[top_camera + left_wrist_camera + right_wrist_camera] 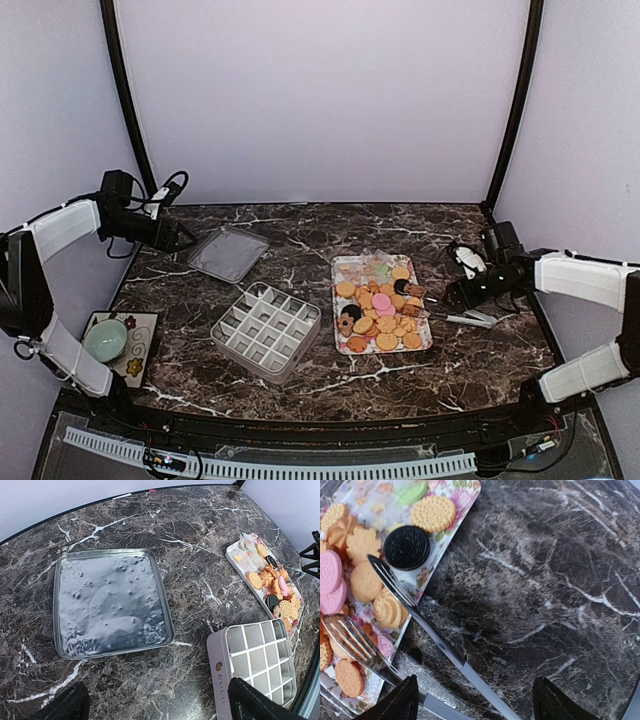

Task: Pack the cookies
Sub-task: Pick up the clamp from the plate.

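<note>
Cookies [382, 310] lengthwise along tray [343, 264], near-to-far

left claw [183, 238]: raised, jaws wide | right claw [452, 296]: low, jaws apart

A shallow grey metal lid [228, 253] is laid on the dark marble table [400, 375], behind a white tin divided into square compartments [267, 331]. Slim metal tongs [462, 320] are laid across the right edge of a flower-patterned rectangular tray [338, 270], and a pale green bowl [105, 340] on a flowered mat [140, 352].
</note>
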Controlling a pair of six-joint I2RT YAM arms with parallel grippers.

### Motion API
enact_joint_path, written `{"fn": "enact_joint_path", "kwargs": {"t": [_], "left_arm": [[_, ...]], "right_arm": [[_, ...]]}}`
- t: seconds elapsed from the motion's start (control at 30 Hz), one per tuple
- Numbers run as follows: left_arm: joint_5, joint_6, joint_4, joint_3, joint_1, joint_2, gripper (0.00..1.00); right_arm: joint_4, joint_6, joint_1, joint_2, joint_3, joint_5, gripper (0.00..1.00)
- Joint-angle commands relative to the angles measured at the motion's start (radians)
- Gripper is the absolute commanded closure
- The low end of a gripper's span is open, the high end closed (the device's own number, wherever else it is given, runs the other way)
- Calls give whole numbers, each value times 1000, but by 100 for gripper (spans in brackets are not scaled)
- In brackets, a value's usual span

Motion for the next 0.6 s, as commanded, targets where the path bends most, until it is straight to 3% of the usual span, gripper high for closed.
{"fn": "enact_joint_path", "kwargs": {"t": [0.0,0.43,0.57], "left_arm": [[56,-3,-33,44,2,21,1],[96,29,-36,40,-5,0,1],[107,42,-35,48,-30,1,1]], "right_arm": [[-47,-78,16,80,46,-41,24],[-51,-122,54,199,91,87,37],[-40,-139,81,196,94,108,48]]}}
